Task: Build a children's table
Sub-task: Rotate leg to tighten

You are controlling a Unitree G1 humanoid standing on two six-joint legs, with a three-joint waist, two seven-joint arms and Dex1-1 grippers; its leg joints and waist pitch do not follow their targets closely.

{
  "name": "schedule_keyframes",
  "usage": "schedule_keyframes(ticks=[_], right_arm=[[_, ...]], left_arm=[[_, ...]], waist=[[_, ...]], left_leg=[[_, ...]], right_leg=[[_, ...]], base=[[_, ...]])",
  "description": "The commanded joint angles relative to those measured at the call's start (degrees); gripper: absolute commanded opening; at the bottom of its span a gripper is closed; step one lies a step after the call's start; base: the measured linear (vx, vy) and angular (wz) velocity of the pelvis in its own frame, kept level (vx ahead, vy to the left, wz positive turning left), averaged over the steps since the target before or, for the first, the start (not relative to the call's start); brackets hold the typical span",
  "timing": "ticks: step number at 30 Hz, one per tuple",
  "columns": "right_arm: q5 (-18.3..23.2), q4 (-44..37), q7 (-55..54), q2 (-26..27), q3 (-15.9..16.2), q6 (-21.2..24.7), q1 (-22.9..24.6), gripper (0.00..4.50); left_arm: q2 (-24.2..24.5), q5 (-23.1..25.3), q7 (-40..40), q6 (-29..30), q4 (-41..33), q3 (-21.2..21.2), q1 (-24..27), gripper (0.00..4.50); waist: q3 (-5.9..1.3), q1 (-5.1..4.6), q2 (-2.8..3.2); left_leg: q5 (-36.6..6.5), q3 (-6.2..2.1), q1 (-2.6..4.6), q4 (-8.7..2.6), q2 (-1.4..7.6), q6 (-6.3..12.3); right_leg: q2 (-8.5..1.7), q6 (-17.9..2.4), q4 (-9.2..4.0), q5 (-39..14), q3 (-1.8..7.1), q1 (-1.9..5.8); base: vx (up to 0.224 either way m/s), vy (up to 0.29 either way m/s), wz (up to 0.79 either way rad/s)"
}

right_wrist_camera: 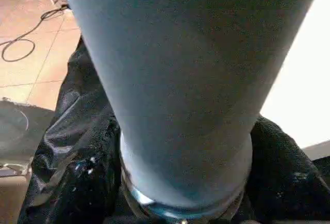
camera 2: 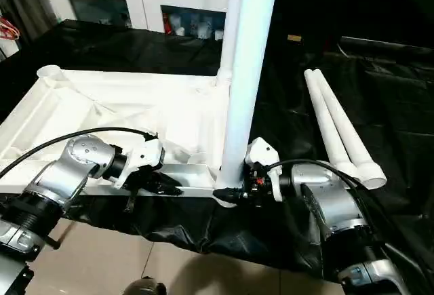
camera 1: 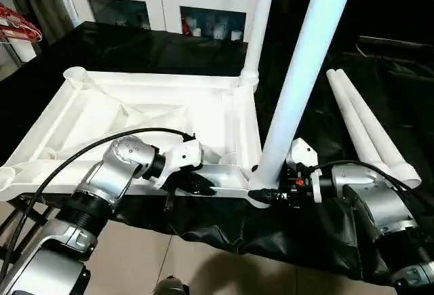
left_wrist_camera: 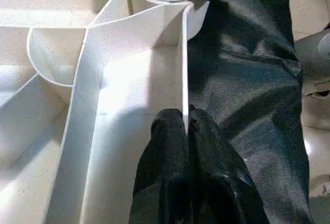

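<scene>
The children's table top (camera 1: 156,78) lies upside down on a black cloth, ribbed underside up. One white leg (camera 1: 261,17) stands upright in the far right corner socket. A second leg (camera 1: 305,71) stands in the near right corner socket. My right gripper (camera 1: 261,190) sits at that leg's base, one black finger (right_wrist_camera: 77,183) pressed against each side of it. My left gripper (left_wrist_camera: 186,123) is shut on the thin near rim of the top, just left of that corner. Two more legs (camera 1: 366,125) lie side by side on the cloth to the right.
A white cabinet (camera 1: 163,0) with glass doors stands behind the table. Red hangers (camera 1: 17,27) hang at the far left. The black cloth (camera 1: 135,44) drapes over the near edge, with tiled floor (camera 1: 169,254) below. Cables trail from both forearms.
</scene>
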Motion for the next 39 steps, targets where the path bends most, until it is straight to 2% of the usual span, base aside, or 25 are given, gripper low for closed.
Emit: schedule_keyframes(ticks=[1, 4, 7, 8, 10, 11, 13, 14, 16, 17, 19, 21, 23, 26, 28, 31, 33, 35, 37, 39], right_arm=[[1.32, -1.89, 0.72, 1.6, 2.35, 1.73, 0.97, 2.78], [1.26, -1.52, -1.12, 2.7, 1.63, 1.98, 1.21, 2.76], [-0.19, 2.33, -10.63, 6.84, -1.11, 1.58, -0.08, 2.76], [-0.56, 3.17, -12.84, 7.74, -1.73, 1.55, -0.39, 2.76], [-1.88, 8.26, -22.33, 11.44, -4.26, 0.81, -2.51, 2.75], [-2.32, 10.54, -26.62, 13.13, -5.38, 0.66, -3.53, 2.75], [-2.54, 12.54, -30.65, 14.8, -6.45, 0.81, -4.5, 2.75], [-2.86, 15.24, -36.16, 17.39, -7.78, 1.0, -6.0, 2.75], [-3.41, 18.03, -41.59, 19.55, -9.1, 1.0, -7.58, 2.75], [-3.58, 19.19, -43.57, 20.31, -9.64, 0.85, -8.24, 2.75], [-4.13, 21.21, -46.12, 22.08, -10.22, -1.51, -9.39, 2.75], [-3.99, 22.33, -46.48, 23.06, -10.68, -2.93, -10.01, 2.75], [-3.2, 23.34, -45.58, 23.94, -11.6, -3.51, -10.61, 3.3], [-2.28, 22.87, -43.19, 23.87, -11.69, -3.1, -10.5, 3.54], [-3.28, 22.0, -41.15, 22.49, -10.22, -3.64, -9.88, 3.81], [-4.1, 20.79, -37.28, 20.4, -8.58, -4.97, -8.86, 3.81], [-4.24, 19.37, -33.46, 18.73, -7.72, -5.52, -8.02, 3.81], [-3.61, 16.44, -26.27, 15.86, -6.13, -5.53, -6.56, 3.81], [-3.31, 14.94, -23.23, 14.42, -5.19, -5.78, -5.79, 3.81], [-2.66, 11.8, -16.99, 11.6, -3.56, -6.1, -4.2, 3.81]], left_arm=[[-2.6, -1.03, 2.46, -0.56, -0.6, -0.18, -1.79, 0.0], [-3.75, -0.81, 4.58, -0.26, -0.13, 0.44, -1.99, 0.0], [-6.73, 0.39, 10.87, 1.21, 1.79, 1.46, -3.14, 0.0], [-7.31, 0.74, 12.16, 1.48, 2.17, 1.6, -3.36, 0.0], [-10.04, 1.73, 17.19, 3.37, 4.03, 2.09, -4.47, 0.0], [-11.26, 2.11, 19.06, 4.24, 4.61, 2.15, -4.86, 0.0], [-12.43, 2.61, 21.06, 4.81, 5.1, 2.11, -5.16, 0.0], [-14.13, 3.51, 23.84, 5.63, 5.74, 1.76, -5.48, 0.0], [-15.56, 4.48, 26.78, 5.94, 6.48, 1.62, -5.77, 0.0], [-16.16, 4.79, 27.88, 6.05, 6.82, 1.67, -5.93, 0.0], [-17.93, 5.45, 30.47, 6.22, 7.4, 1.87, -6.14, 0.0], [-18.61, 6.0, 31.07, 5.69, 7.39, 1.45, -6.03, 0.0], [-18.83, 6.24, 30.78, 4.91, 6.94, 0.81, -5.59, 0.0], [-18.29, 5.89, 29.4, 3.67, 5.79, 0.31, -4.7, 0.0], [-17.0, 5.54, 27.09, 2.57, 4.49, -0.2, -3.75, 0.0], [-15.23, 4.97, 24.06, 1.3, 3.33, -0.54, -2.72, 0.0], [-14.03, 3.99, 21.23, 1.0, 2.27, -0.51, -1.98, 0.0], [-12.47, 2.51, 17.5, 0.83, 1.15, -0.12, -1.31, 0.0], [-11.81, 1.98, 16.13, 0.87, 0.8, 0.02, -1.17, 0.0], [-10.47, 1.14, 13.63, 0.92, 0.31, 0.24, -1.04, 0.0]], waist=[[-4.41, -0.05, 0.01], [-4.27, 0.15, 0.03], [-4.06, 0.1, 0.01], [-4.08, -0.14, 0.0], [-4.08, -0.48, 0.02], [-4.01, -1.2, 0.12], [-4.11, -1.37, 0.12], [-4.22, -1.6, 0.34], [-4.19, -1.98, 0.29], [-4.28, -2.13, 0.29], [-4.33, -2.28, 0.36], [-4.39, -2.23, 0.27], [-4.47, -2.21, 0.38], [-4.3, -2.26, 0.41], [-4.3, -2.3, 0.45], [-4.47, -2.29, 0.51], [-4.63, -2.21, 0.56], [-4.65, -1.92, 0.55], [-4.62, -1.83, 0.65], [-4.46, -1.69, 0.56]], left_leg=[[-11.9, -0.5, 0.64, -3.65, 1.87, 1.96], [-12.95, -0.48, 0.71, -3.71, 1.83, 1.76], [-14.8, -0.58, 0.94, -3.95, 1.75, 0.67], [-15.28, -0.79, 0.97, -4.15, 1.73, -0.17], [-15.73, -0.81, 1.08, -4.18, 1.71, -0.54], [-16.21, -0.87, 1.05, -4.21, 1.52, -1.22], [-15.83, -0.86, 0.98, -4.16, 1.4, -1.17], [-15.17, -0.85, 0.98, -4.09, 1.48, -0.88], [-14.72, -0.87, 0.77, -4.2, 1.47, -1.01], [-14.75, -0.83, 0.89, -4.15, 1.37, -1.0], [-14.26, -0.76, 0.75, -4.09, 1.37, -0.73], [-13.33, -0.68, 0.61, -4.02, 1.34, -0.2], [-12.98, -0.65, 0.66, -4.0, 1.41, 0.35], [-13.96, -0.69, 0.71, -4.17, 1.44, 0.56], [-14.92, -0.72, 0.66, -4.23, 1.51, 0.51], [-13.76, -0.71, 0.57, -4.14, 1.53, 0.58], [-12.4, -0.59, 0.59, -4.01, 1.61, 1.16], [-11.91, -0.46, 0.56, -3.86, 1.62, 1.74], [-11.96, -0.41, 0.56, -3.88, 1.69, 2.1], [-13.07, -0.4, 0.62, -3.91, 1.7, 2.05]], right_leg=[[-4.85, -11.1, -4.21, -11.59, 2.82, 2.92], [-4.92, -10.61, -4.52, -13.92, 2.81, 2.82], [-5.03, -9.49, -4.99, -18.54, 2.82, 2.6], [-5.2, -8.79, -5.18, -20.37, 2.75, 2.72], [-5.2, -8.58, -5.22, -20.87, 2.75, 2.6], [-5.29, -8.87, -5.34, -21.66, 2.65, 2.61], [-5.23, -8.45, -5.45, -21.69, 2.67, 2.7], [-5.2, -8.78, -5.25, -19.6, 2.8, 2.69], [-5.08, -9.1, -5.15, -18.08, 2.77, 2.74], [-5.01, -9.2, -5.09, -17.54, 2.7, 2.76], [-5.05, -9.34, -4.99, -16.2, 2.79, 2.82], [-4.94, -9.59, -4.79, -13.83, 2.81, 2.96], [-4.92, -9.85, -4.66, -12.33, 2.81, 2.97], [-4.91, -9.87, -4.83, -13.38, 2.75, 2.94], [-5.06, -9.47, -4.99, -14.86, 2.82, 2.99], [-4.97, -9.66, -4.74, -13.02, 2.82, 3.1], [-4.87, -10.65, -4.39, -9.6, 2.84, 3.17], [-4.76, -11.08, -4.27, -8.06, 2.8, 3.26], [-4.74, -11.38, -4.3, -8.14, 2.74, 3.25], [-4.81, -11.24, -4.56, -10.64, 2.69, 3.23]], base=[[0.0, 0.0, 0.0], [0.0, 0.0, 0.0], [0.0, 0.0, 0.0], [0.0, 0.0, 0.0], [0.0, 0.0, 0.0], [0.0, 0.0, 0.0], [0.0, 0.0, 0.0], [0.0, 0.0, 0.0], [0.0, 0.0, 0.0], [0.0, 0.0, 0.0], [0.0, 0.0, 0.0], [0.0, 0.0, 0.0], [0.0, 0.0, 0.0], [0.0, 0.0, 0.0], [0.0, 0.0, 0.0], [0.0, 0.0, 0.0], [0.0, 0.0, 0.0], [0.0, 0.0, 0.0], [0.0, 0.0, 0.0], [0.0, 0.0, 0.0]])
